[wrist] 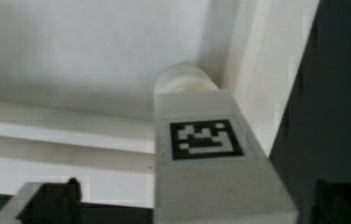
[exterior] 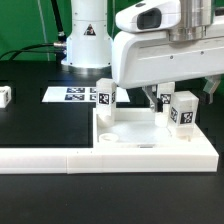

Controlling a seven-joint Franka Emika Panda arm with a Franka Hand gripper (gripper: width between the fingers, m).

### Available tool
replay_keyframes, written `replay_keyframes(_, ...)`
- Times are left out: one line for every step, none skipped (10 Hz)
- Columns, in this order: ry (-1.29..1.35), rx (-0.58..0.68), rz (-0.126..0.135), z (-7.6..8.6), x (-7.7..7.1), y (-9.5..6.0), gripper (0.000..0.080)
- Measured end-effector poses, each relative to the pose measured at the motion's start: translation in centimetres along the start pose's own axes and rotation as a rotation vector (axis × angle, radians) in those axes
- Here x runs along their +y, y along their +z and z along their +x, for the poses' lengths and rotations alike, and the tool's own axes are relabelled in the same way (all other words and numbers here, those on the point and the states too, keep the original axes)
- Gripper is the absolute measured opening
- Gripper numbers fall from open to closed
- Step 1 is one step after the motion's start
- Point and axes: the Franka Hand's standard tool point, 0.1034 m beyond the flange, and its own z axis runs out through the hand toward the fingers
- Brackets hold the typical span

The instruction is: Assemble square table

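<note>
Table: You are looking at a black table [exterior: 40,125]. The robot's white base [exterior: 88,40] stands at the back.
Marker board: The marker board [exterior: 72,94] lies flat on the table near the base. It is on the exterior view's left of the tabletop.
Barrier: A long white barrier [exterior: 60,157] runs along the front of the table, just in front of the tabletop.
Tabletop: The white square tabletop [exterior: 135,135] lies flat on the table, right behind the barrier.
Left leg: The left leg [exterior: 105,100] stands upright at the tabletop's back corner, on the exterior view's left. Its tag faces you.
Right leg: The right leg [exterior: 183,110] stands upright on the tabletop's other side, and you can see its tag too.
Loose leg: The loose leg [exterior: 5,95] sits on the table at the far edge of the exterior view's left, well apart from the rest.
Arm: The white arm [exterior: 160,45] hangs over the right side of the tabletop, above the right leg.
Middle leg: The middle leg [wrist: 204,140] is behind the right leg. The right leg's tag shows in the wrist view, and its thin end points at the white tabletop.
Fingers: The fingers [wrist: 51,203] are spread wide, one on each side of the right leg. You can see a gap on both sides, so they are not touching it.
</note>
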Motion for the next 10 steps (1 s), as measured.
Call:
replay_keyframes(0.001,0.000,0.000,0.00,0.00,0.00,0.0529)
replay_keyframes(0.001,0.000,0.000,0.00,0.01,0.01,0.0389)
replay_keyframes(0.001,0.000,0.000,0.00,0.01,0.01,0.0288)
replay_keyframes(0.006,0.000,0.000,-0.01,0.00,0.02,0.0288)
replay_keyframes(0.030,0.000,0.000,-0.01,0.00,0.02,0.0288)
replay_keyframes(0.034,0.000,0.001,-0.01,0.00,0.02,0.0288)
replay_keyframes(0.072,0.000,0.001,-0.01,0.00,0.02,0.0288)
replay_keyframes(0.195,0.015,0.002,0.02,0.02,0.04,0.0288)
replay_keyframes(0.311,0.029,-0.001,-0.10,0.01,0.06,0.0288)
replay_keyframes(0.454,0.043,-0.005,-0.19,0.06,0.06,0.0290)
